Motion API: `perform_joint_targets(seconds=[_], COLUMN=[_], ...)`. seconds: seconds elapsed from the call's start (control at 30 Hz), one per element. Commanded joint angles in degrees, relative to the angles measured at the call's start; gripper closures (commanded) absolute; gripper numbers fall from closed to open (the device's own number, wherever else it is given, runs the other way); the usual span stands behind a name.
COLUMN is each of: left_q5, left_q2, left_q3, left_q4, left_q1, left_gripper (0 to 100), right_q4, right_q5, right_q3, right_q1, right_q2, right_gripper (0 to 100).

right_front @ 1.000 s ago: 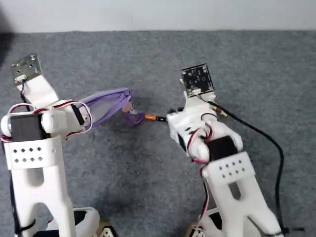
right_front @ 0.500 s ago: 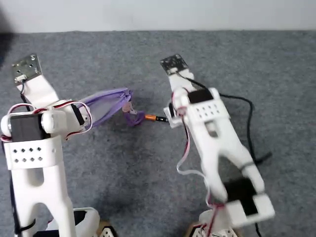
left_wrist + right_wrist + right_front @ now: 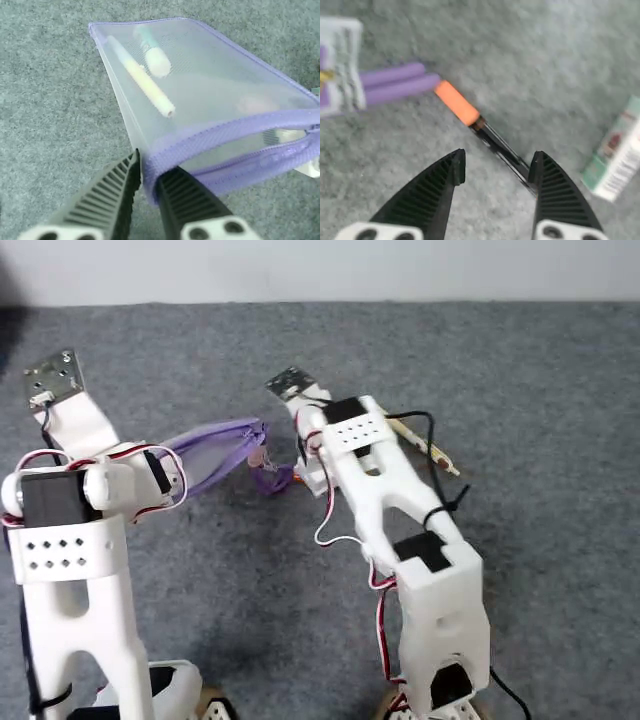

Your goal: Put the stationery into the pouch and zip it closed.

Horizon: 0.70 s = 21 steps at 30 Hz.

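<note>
The left gripper (image 3: pixel 149 167) is pinched onto the purple-trimmed edge of the pouch (image 3: pixel 200 100), with both ribbed fingers (image 3: pixel 122 182) pressed against the fabric at one corner. In the high view, you find the pouch (image 3: pixel 215 455) left of centre on the grey table (image 3: pixel 540 370), running from the left arm (image 3: pixel 70 510) toward the right and slightly farther away. Through its clear wall you can see a pale yellow stick (image 3: pixel 142 80) and a white item with a teal end (image 3: pixel 154 55) lying side by side. A pinkish item (image 3: pixel 257 105) sits nearer the zip, too blurred to identify. The zip line is partly in view, but you cannot tell how far it is drawn. The right gripper (image 3: pixel 498 157) is spread wide above the table and grips nothing. A pen (image 3: pixel 480 122) with an orange end and a dark shaft lies on the table beneath it, passing between the two fingertips and close to one of them. The orange end lies just beside the purple pull loop (image 3: pixel 395 82) at the right end of the pouch. In the high view, that orange end (image 3: pixel 284 480) shows just right of the loop (image 3: pixel 266 480), partly under the right arm (image 3: pixel 380 490). A small printed box (image 3: pixel 617 150) lies on the table on the far side of the pen from the pouch.
</note>
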Motion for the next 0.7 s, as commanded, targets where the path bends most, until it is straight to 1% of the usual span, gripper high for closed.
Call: perform_joint_targets(seconds=[0.0,0.1,0.13,0.27,0.33,0.43,0.47,0.67], left_q5=[0.44,0.44,0.44,0.44,0.44,0.44,0.44,0.44], left_q2=[0.09,0.09,0.09,0.09,0.09,0.09,0.09,0.09], left_q3=[-2.42,-2.42,-2.42,-2.42,-2.42,-2.42,-2.42,-2.42], left_q4=[1.05,1.05,1.05,1.05,1.05,1.05,1.05,1.05], left_q1=[0.53,0.53,0.53,0.53,0.53,0.53,0.53,0.53], left_gripper=[99,99,99,99,99,99,99,99], right_q4=[-0.48,-0.48,-0.48,0.04,0.48,2.07,2.86,12.00], right_q5=[3.08,3.87,3.78,3.78,3.78,3.69,3.60,-2.73], right_q3=[-3.78,-5.71,-6.77,-9.76,-9.76,-9.93,-9.93,-9.93], right_q1=[-1.10,-1.01,-0.84,-0.66,-0.48,0.13,0.31,1.54], right_q2=[2.07,5.49,6.55,8.57,8.57,7.69,6.90,-1.45], right_gripper=[78.3,79.1,81.4,99.8,95.7,99.5,98.9,99.1])
